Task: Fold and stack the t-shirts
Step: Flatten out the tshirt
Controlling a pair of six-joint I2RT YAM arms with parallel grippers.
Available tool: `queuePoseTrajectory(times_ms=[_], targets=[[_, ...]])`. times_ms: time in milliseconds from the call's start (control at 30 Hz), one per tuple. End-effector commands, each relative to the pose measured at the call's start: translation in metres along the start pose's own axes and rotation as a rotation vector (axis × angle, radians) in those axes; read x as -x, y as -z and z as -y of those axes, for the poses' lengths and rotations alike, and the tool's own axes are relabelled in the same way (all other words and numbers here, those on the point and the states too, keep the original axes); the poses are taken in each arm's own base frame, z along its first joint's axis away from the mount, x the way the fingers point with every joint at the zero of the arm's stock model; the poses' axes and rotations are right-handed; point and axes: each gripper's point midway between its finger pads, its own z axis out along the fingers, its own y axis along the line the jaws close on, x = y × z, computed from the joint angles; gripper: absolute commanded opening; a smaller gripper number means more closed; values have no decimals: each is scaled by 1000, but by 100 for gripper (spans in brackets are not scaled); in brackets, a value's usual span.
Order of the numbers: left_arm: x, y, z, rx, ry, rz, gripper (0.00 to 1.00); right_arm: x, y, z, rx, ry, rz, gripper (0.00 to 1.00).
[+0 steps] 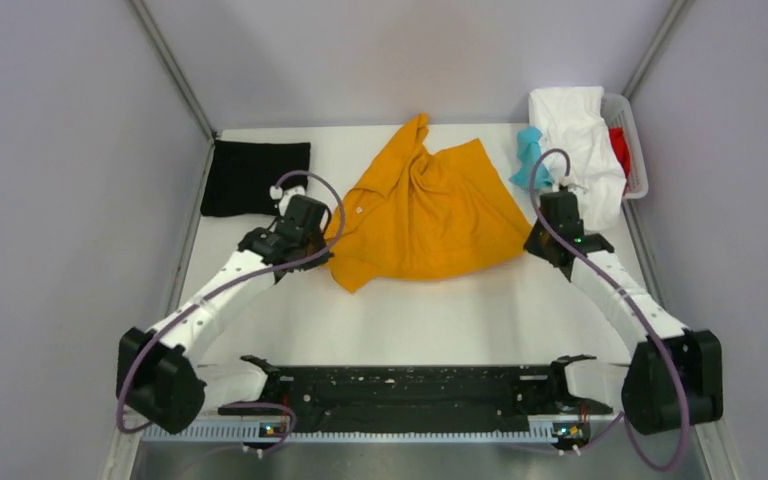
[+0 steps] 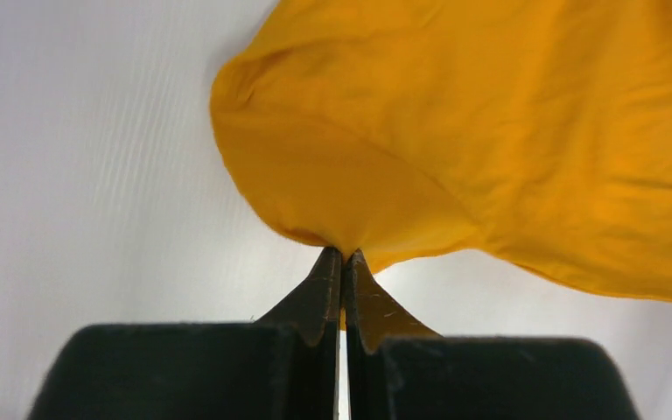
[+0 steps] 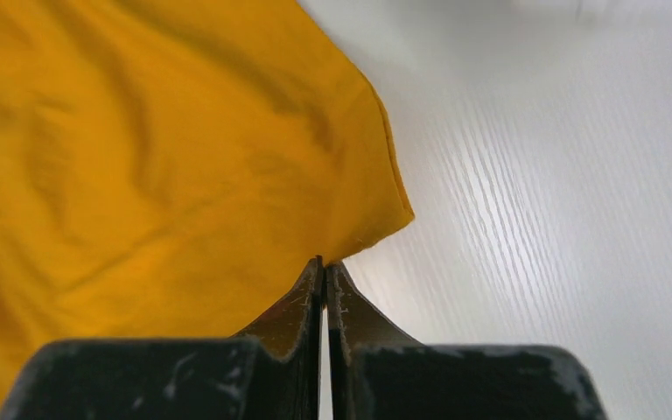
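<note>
A crumpled mustard-orange t-shirt (image 1: 425, 210) lies in the middle of the white table. My left gripper (image 1: 330, 233) is at its left edge, shut on a fold of the orange cloth (image 2: 455, 131), which bulges up from the tips of the left gripper (image 2: 344, 254). My right gripper (image 1: 533, 238) is at the shirt's right corner. In the right wrist view the right gripper (image 3: 325, 261) is shut, its tips pinching the hem of the orange shirt (image 3: 140, 149) just beside the corner. A folded black t-shirt (image 1: 255, 177) lies at the back left.
A white basket (image 1: 641, 150) at the back right holds a white shirt (image 1: 580, 135) draped over its rim, a teal one (image 1: 528, 155) and a red one (image 1: 620, 150). Grey walls close in on both sides. A black rail (image 1: 410, 385) runs along the near edge.
</note>
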Motion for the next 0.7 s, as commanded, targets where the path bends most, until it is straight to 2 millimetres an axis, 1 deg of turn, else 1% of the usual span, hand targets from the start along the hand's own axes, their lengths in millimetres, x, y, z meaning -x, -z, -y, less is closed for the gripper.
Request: queuePoseTrajectory(times_ms=[0,67,133,233,300,433,567,600,667], targets=[[90,83,45,-230,33,306,0,106,82,-35,175,-23,286,0],[123,125,57,-323,41,440,0,134,116,-41,217,-38,363,0],[152,172,63,-408,46,583,0,159,153,-47,272,-46,439,0],[186,244,56,-468,73,761,0,193,212,-52,348,-57,557,0],[201,290,50,-508,64,859,0,210,249,-53,390,-57,623,0],[218,381,36,-606,51,1034,0,234,325,-51,489,-54,757,0],[222,466,23,-723,11,1208,0,246,396,-45,572,-39,869,0],[222,493,17,-757,7,1261,0,248,418,-42,598,-35,904,0],[219,525,11,-803,-20,1325,0,249,448,-38,639,-30,948,0]])
